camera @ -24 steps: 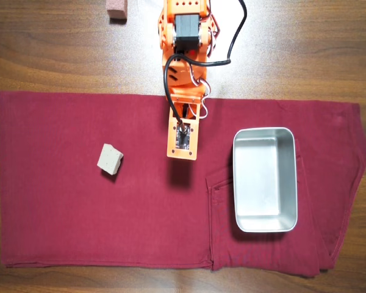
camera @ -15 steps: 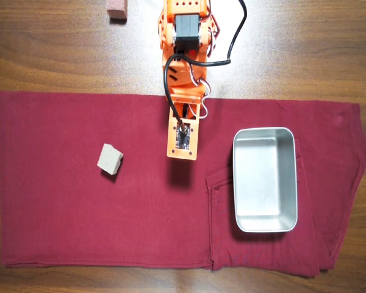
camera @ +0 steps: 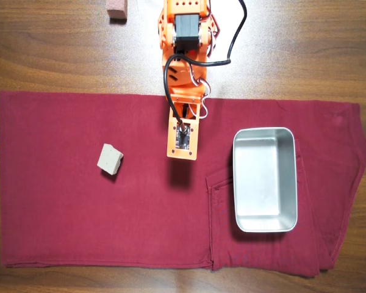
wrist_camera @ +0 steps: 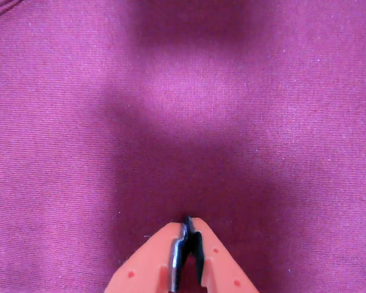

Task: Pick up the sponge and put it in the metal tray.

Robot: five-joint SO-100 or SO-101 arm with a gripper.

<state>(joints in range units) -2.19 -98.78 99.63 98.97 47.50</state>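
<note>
In the overhead view the beige-grey sponge (camera: pixel 110 159) lies on the dark red cloth (camera: pixel 67 220), left of centre. The shiny metal tray (camera: pixel 265 227) sits empty on the cloth's right part. The orange arm reaches down from the top edge, and its gripper (camera: pixel 182 156) hovers over the cloth between sponge and tray, apart from both. In the wrist view the gripper (wrist_camera: pixel 188 224) is shut, its orange fingers pressed together with nothing between them, and only cloth lies ahead. Sponge and tray are outside the wrist view.
A pinkish-brown block (camera: pixel 117 9) rests on the wooden table (camera: pixel 305 49) at the top left, off the cloth. The arm's black cable (camera: pixel 235 36) loops to the right of its base. The cloth has folds and seams near the tray.
</note>
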